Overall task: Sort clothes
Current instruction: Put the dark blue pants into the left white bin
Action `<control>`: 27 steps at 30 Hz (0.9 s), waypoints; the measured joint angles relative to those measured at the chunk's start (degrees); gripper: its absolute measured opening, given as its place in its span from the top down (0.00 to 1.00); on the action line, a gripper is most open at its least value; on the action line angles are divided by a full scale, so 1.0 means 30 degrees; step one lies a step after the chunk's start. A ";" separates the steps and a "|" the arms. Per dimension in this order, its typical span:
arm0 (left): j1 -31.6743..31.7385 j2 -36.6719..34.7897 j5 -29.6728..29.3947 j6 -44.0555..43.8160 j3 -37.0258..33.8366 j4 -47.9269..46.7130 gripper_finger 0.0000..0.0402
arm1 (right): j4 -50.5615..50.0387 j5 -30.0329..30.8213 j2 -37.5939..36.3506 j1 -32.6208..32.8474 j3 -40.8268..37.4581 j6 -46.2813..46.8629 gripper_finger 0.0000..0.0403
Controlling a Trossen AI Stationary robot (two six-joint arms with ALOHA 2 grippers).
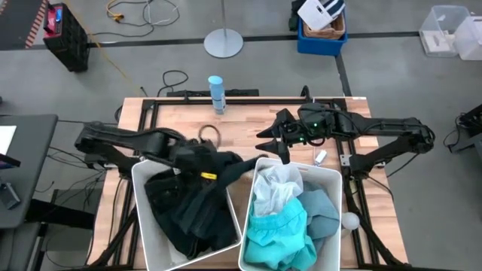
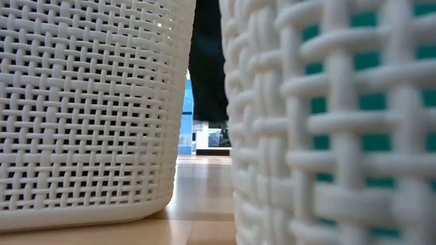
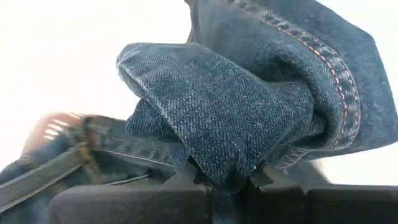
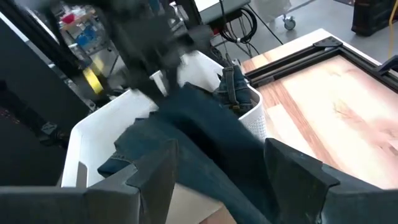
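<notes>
Step in hand: sorting a dark denim garment point(image 1: 215, 177) into the left bin point(image 1: 143, 197). The left gripper point(image 3: 225, 182) sits over that bin's far rim; in the left wrist view its fingers are pinched together on a bunched fold of the blue-black denim, orange stitching visible along a seam. The garment drapes from the left bin across the gap toward the right bin point(image 1: 331, 182); the right wrist view shows it lying over a bin's rim.

Right gripper point(image 4: 217, 168) hovers just behind the right bin, fingers apart, holding nothing.

Other clothes: dark pile point(image 1: 177, 214) in the left bin; turquoise point(image 1: 275, 233), pale grey-blue point(image 1: 322, 211) and white point(image 1: 277, 184) garments in the right bin.

Next move, as judged: lift the denim clear of both rims, carry the trailing part over the left bin, then release. Risk: the loose end snagging on the right bin.

Writing: none readable. A yellow tag on the left gripper is too small to read. Blue bottle point(image 1: 216, 92) at the far table edge, label illegible.
</notes>
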 joint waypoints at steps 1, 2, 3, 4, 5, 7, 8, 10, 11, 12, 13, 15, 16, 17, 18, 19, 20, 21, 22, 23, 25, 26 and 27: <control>-0.0344 -0.0486 -0.0543 0.0083 0.0135 0.0059 0.97 | -0.0020 0.0000 0.0000 0.0000 0.0000 0.0000 0.36; -0.0703 -0.0983 -0.1007 0.0247 0.0318 0.0116 0.97 | -0.0020 0.0000 0.0000 0.0000 0.0000 0.0000 0.36; -0.1104 -0.1512 -0.1321 0.0464 0.0485 0.0187 0.97 | -0.0020 0.0000 0.0000 0.0000 0.0000 0.0000 0.36; -0.1532 -0.2025 -0.1528 0.0636 0.0635 0.0194 0.97 | -0.0019 0.0000 0.0000 0.0000 0.0000 0.0000 0.36; -0.1961 -0.2509 -0.1689 0.0675 0.0769 0.0157 0.97 | -0.0016 0.0000 0.0000 0.0000 0.0000 0.0000 0.36; -0.2904 -0.3514 -0.1738 0.0649 0.0851 0.0142 0.97 | -0.0044 0.0000 0.0000 -0.0007 0.0000 -0.0012 0.36; -0.3435 -0.3964 -0.1684 0.0549 0.0851 0.0059 0.97 | -0.0076 -0.0007 0.0000 -0.0035 0.0000 -0.0019 0.36; -0.4541 -0.4798 -0.1197 0.0242 0.0851 -0.0132 0.97 | -0.0154 -0.0007 0.0000 -0.0135 0.0000 -0.0040 0.36; -0.5107 -0.5133 -0.0913 -0.0039 0.0851 -0.0256 0.97 | -0.0257 -0.0007 0.0000 -0.0170 0.0000 -0.0051 0.36; -0.5663 -0.5456 -0.0466 -0.0516 0.0851 -0.0410 0.97 | -0.0366 -0.0007 0.0000 -0.0238 0.0000 -0.0051 0.36; -0.6218 -0.5738 0.0174 -0.1109 0.0851 -0.0586 0.97 | -0.0401 -0.0007 0.0000 -0.0272 0.0000 -0.0051 0.36; -0.7210 -0.6115 0.1769 -0.2403 0.0810 -0.0799 0.97 | -0.0414 -0.0007 0.0000 -0.0291 0.0000 -0.0114 0.36; -0.7670 -0.6245 0.2577 -0.3087 0.0734 -0.0939 0.97 | -0.0406 -0.0007 0.0000 -0.0291 -0.0007 -0.0279 0.36; -0.8085 -0.6314 0.3494 -0.3796 0.0660 -0.1278 0.97 | -0.0406 -0.0007 0.0000 -0.0285 0.0000 -0.0395 0.36; -0.8446 -0.6338 0.4448 -0.4513 0.0561 -0.1700 0.97 | -0.0406 -0.0007 0.0000 -0.0284 -0.0001 -0.0439 0.36; -0.8769 -0.6338 0.5365 -0.5278 0.0447 -0.2149 0.97 | -0.0414 -0.0007 0.0000 -0.0290 -0.0002 -0.0456 0.36; -0.8983 -0.6324 0.6161 -0.6043 0.0379 -0.2736 0.97 | -0.0417 -0.0015 0.0000 -0.0344 -0.0007 -0.0484 0.36; -0.9145 -0.6291 0.6781 -0.6812 0.0321 -0.3552 0.97 | -0.0423 -0.0015 0.0000 -0.0391 -0.0007 -0.0493 0.36; -0.9239 -0.6284 0.7260 -0.7647 0.0219 -0.4357 0.97 | -0.0428 -0.0015 0.0000 -0.0433 -0.0007 -0.0495 0.36; -0.9284 -0.6305 0.7620 -0.8473 0.0087 -0.5038 0.97 | -0.0421 -0.0015 0.0000 -0.0520 -0.0007 -0.0503 0.36; -0.9277 -0.6322 0.7964 -0.9687 -0.0164 -0.6405 0.97 | -0.0421 -0.0014 0.0000 -0.0663 -0.0007 -0.0503 0.36; -0.9277 -0.6289 0.7804 -1.0007 -0.0251 -0.7206 0.96 | -0.0428 -0.0014 0.0000 -0.0717 -0.0007 -0.0503 0.36; -0.9277 -0.6179 0.7233 -1.0278 -0.0272 -0.7957 0.94 | -0.0428 -0.0008 0.0000 -0.0778 -0.0007 -0.0503 0.36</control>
